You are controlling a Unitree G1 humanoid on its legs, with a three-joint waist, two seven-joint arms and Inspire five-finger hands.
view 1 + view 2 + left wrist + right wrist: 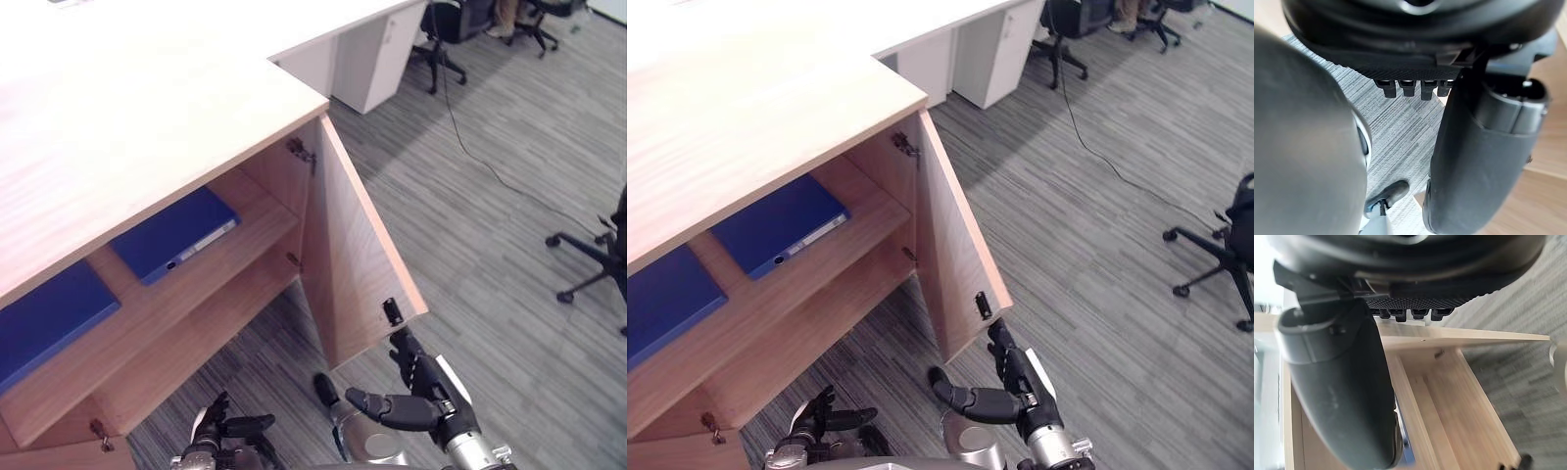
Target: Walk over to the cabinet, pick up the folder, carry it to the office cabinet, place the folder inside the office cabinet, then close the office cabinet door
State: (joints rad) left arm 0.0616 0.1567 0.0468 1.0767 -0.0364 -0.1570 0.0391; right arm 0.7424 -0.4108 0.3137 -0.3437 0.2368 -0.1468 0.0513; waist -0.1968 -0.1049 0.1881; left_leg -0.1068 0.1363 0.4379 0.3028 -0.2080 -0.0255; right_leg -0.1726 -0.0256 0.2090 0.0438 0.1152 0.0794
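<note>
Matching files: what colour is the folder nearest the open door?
Dark blue folder; clearest in left eye view.

Grey striped carpet floor (490,245), long white desk (328,22) at the back, white drawer pedestal (367,59) beneath it, black swivel chairs (449,24) beyond, another black chair (1236,257) at right, bright even light.

A grey striped carpet (490,245) is covering the floor. A white desk pedestal with drawers (370,59) is standing under a white desktop (323,24). A black swivel office chair (453,22) is sitting just beside it, with a person's legs (505,15) showing behind. Another black castor chair (1242,220) is standing well apart, at the right edge.
</note>
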